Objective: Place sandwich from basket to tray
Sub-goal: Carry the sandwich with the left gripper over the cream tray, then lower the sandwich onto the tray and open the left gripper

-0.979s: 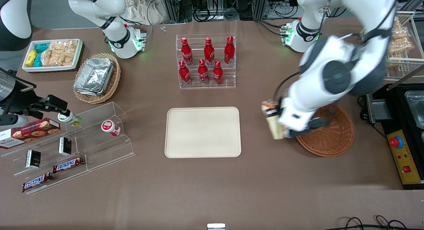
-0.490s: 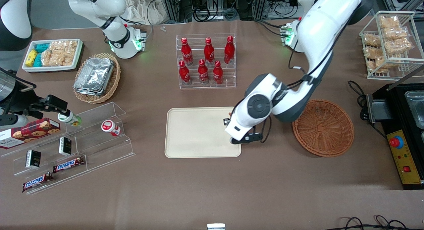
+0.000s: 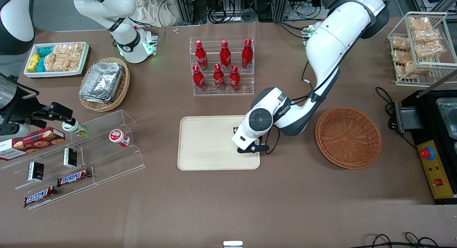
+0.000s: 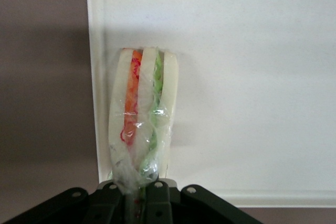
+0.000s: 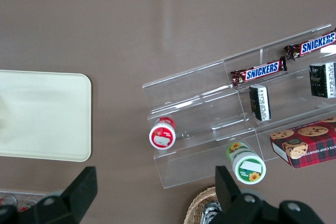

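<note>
My left gripper [image 3: 246,142] hangs over the end of the cream-beige tray [image 3: 207,144] nearest the basket. In the left wrist view the gripper [image 4: 137,192] is shut on the wrapped sandwich [image 4: 142,119], a wedge of pale bread with orange and green filling, held by its narrow end over the tray [image 4: 252,77] close to its rim. In the front view the sandwich is hidden under the wrist. The reddish-brown wicker basket [image 3: 348,137] stands empty beside the tray, toward the working arm's end of the table.
A clear rack of red bottles [image 3: 221,66] stands farther from the camera than the tray. A clear stepped shelf with snacks [image 3: 78,151], a tan basket of foil containers [image 3: 104,83] and a white snack tray [image 3: 55,59] lie toward the parked arm's end. A wire rack [image 3: 419,44] and a black appliance [image 3: 433,133] stand past the basket.
My gripper carried the sandwich from beside the basket's rim to over the tray, then moved a little farther in over the tray.
</note>
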Tool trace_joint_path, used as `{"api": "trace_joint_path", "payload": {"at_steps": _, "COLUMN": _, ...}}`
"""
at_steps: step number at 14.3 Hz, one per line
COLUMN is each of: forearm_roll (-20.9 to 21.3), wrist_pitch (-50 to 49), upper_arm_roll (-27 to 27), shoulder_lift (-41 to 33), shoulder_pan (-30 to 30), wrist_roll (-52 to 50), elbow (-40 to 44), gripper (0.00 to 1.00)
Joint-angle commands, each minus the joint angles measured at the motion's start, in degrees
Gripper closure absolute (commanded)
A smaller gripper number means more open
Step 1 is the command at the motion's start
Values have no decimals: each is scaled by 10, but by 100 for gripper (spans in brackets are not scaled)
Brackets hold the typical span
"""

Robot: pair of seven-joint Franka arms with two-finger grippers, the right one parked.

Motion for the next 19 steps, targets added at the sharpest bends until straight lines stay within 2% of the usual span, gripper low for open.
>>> {"api": "trace_joint_path", "payload": {"at_steps": 1, "forearm_roll": 19, "wrist_pitch": 4, "upper_arm_roll": 6, "shoulder_lift": 7, "shoulder_pan": -13, "wrist_roll": -8, "elbow": 7, "gripper": 74}}
{"api": "trace_joint_path", "payload": {"at_steps": 2, "forearm_roll": 20, "wrist_pitch": 4, "upper_arm_roll": 6, "shoulder_lift": 9, "shoulder_pan": -13, "wrist_roll": -8, "elbow": 7, "gripper": 65}}
{"api": "trace_joint_path", "payload": {"at_steps": 3, "forearm_roll": 20, "wrist_pitch": 4, "upper_arm_roll": 6, "shoulder_lift": 10, "shoulder_pan": -13, "wrist_roll": -8, "elbow": 7, "gripper": 44}}
{"api": "trace_joint_path", "payload": {"at_steps": 4, "forearm_roll": 20, "wrist_pitch": 3, "upper_arm_roll": 6, "shoulder_lift": 10, "shoulder_pan": -13, "wrist_roll": -8, "elbow": 7, "gripper": 0}}
{"api": "trace_joint_path", "payload": {"at_steps": 12, "forearm_roll": 14, "wrist_pitch": -25, "upper_arm_roll": 6, "shoulder_lift": -26, "shoulder_pan": -2, "wrist_roll": -16, "elbow": 17, "gripper": 0}}
{"api": "trace_joint_path", "payload": {"at_steps": 19, "forearm_roll": 10, "wrist_pitch": -156, "upper_arm_roll": 5, "shoulder_lift": -167, "shoulder_pan": 62, "wrist_roll": -33, "elbow": 10, "gripper": 0}}
